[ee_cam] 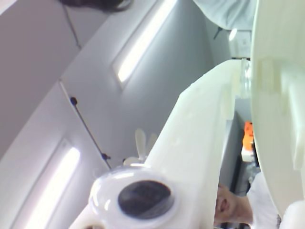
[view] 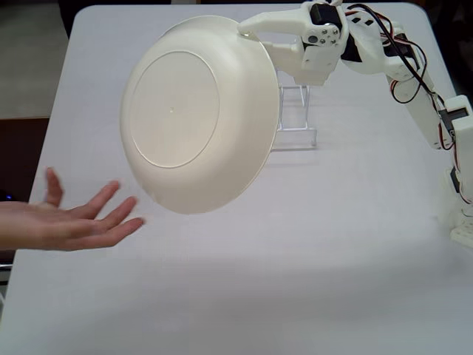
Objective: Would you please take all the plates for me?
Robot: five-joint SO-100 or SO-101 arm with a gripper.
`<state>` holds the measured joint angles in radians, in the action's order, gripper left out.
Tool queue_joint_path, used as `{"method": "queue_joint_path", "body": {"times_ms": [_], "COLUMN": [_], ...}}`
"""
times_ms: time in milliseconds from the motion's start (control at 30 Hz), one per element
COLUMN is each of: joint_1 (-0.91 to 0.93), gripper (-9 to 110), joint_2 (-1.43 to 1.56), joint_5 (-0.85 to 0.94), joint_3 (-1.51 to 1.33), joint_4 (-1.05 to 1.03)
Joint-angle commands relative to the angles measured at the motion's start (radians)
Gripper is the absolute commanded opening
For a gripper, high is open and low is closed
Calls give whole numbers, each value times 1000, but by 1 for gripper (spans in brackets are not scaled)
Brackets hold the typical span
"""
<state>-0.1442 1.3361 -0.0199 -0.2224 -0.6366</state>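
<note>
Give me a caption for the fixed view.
Gripper holds cream-white plate aloft above an open hand.

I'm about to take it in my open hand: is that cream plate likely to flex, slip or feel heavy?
The cream plate probably stays stiff: it keeps its round shape though held only at its rim by the gripper. Likely light, since that edge pinch carries it tilted. Its smooth surface may slide on the hand.

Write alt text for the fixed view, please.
A white robot arm's claw holds a round cream-white plastic plate by its rim, tilted above a pale table. An open human hand waits palm-up at the left; a white wire rack stands behind the plate.
</note>
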Motion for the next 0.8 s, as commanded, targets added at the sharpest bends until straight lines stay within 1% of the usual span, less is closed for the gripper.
{"method": "queue_joint_path", "body": {"times_ms": [0, 767], "joint_1": [-8, -2], "gripper": [-1, 0], "joint_2": [110, 94], "joint_5": [-14, -9], "joint_3": [9, -3], "joint_4": [46, 46]}}
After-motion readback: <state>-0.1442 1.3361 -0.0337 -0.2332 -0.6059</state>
